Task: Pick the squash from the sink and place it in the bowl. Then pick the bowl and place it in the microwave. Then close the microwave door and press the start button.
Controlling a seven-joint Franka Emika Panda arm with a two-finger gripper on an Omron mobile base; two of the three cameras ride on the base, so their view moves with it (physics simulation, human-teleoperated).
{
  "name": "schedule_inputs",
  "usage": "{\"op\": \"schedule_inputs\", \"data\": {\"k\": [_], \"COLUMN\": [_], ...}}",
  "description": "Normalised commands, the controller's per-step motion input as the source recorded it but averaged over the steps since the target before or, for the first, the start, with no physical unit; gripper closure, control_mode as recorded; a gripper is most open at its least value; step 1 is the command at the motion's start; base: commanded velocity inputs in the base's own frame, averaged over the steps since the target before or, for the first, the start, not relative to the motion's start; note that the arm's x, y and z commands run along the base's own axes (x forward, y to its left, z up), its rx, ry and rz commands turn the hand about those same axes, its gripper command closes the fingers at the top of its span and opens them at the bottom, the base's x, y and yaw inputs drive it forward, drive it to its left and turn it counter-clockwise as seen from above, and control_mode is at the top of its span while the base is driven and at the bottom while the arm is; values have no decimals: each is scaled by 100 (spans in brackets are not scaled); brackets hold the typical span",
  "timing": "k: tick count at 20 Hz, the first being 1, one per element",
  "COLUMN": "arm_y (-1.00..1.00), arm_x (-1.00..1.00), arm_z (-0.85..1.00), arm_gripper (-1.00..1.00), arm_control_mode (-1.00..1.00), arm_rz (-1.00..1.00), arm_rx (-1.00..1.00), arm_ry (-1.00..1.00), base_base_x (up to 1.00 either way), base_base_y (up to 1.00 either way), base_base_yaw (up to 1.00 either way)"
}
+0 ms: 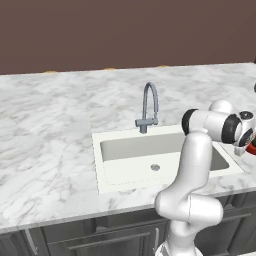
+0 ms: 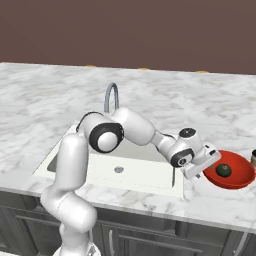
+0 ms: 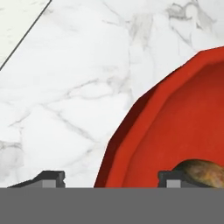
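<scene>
Nearest to me, the white arm rises in front of the dark cabinet doors (image 2: 150, 242) and bends out over the counter (image 2: 210, 107) to the right of the sink (image 2: 107, 172). The gripper (image 3: 109, 178) sits low at the near rim of the red bowl (image 2: 239, 176). In the hand view its 2 fingertips (image 3: 50, 178) stand wide apart, 1 outside the bowl wall over the marble and 1 inside; the rim runs between them. They are not yet pressed against it, so I read the pincer as open and straddling the rim, set there, I judge, to pinch the wall and lift the bowl by its edge.

The squash (image 2: 223, 170) already lies in the bowl, just beside the inner fingertip, so the first part of the task looks done and the bowl pick is the step in hand. A rim grip on a wide shallow dish could tip, and the round squash may roll.

Further back, the sink basin holds only its drain (image 1: 155, 167), and the curved faucet (image 1: 148, 107) stands behind it. The marble runs on to a brown wall (image 1: 125, 30).
</scene>
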Motion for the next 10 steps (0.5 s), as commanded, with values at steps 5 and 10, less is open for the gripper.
{"op": "schedule_inputs", "data": {"k": [5,10], "arm_y": [-1,7], "arm_x": [-3,-54], "arm_z": [0,-3], "arm_gripper": [100,100], "arm_control_mode": [-100,-100], "arm_rz": [0,12], "arm_rx": [1,14], "arm_ry": [0,2], "base_base_x": [0,0], "base_base_y": [0,0], "base_base_yaw": [0,0]}}
